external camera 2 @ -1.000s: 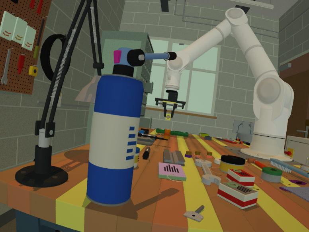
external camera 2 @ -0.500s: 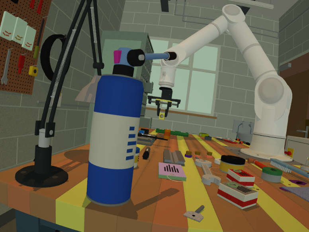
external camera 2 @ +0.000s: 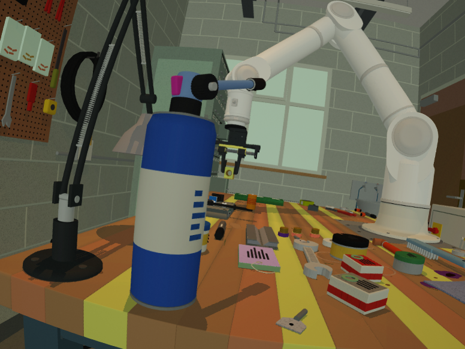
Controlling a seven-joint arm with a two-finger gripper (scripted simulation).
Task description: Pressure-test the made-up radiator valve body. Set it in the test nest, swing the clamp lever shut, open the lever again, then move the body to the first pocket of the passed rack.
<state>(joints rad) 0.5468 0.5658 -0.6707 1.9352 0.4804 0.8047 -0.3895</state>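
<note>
The small yellow valve body (external camera 2: 228, 172) with a dark hole in its face hangs high above the far left part of the bench, gripped by my closed gripper (external camera 2: 230, 169). Below it on the bench lies a grey fixture with a dark lever (external camera 2: 221, 209), partly hidden behind the big spray can; I cannot tell whether it is the test nest. A grey ribbed rack (external camera 2: 261, 236) lies nearer the middle of the bench.
Behind the work stand a green cabinet (external camera 2: 187, 75) and a window. A large blue and white spray can (external camera 2: 172, 210) and a lamp stand (external camera 2: 64, 240) fill the near left. Boxes, a wrench (external camera 2: 314, 263), caps and tools cover the right half of the bench.
</note>
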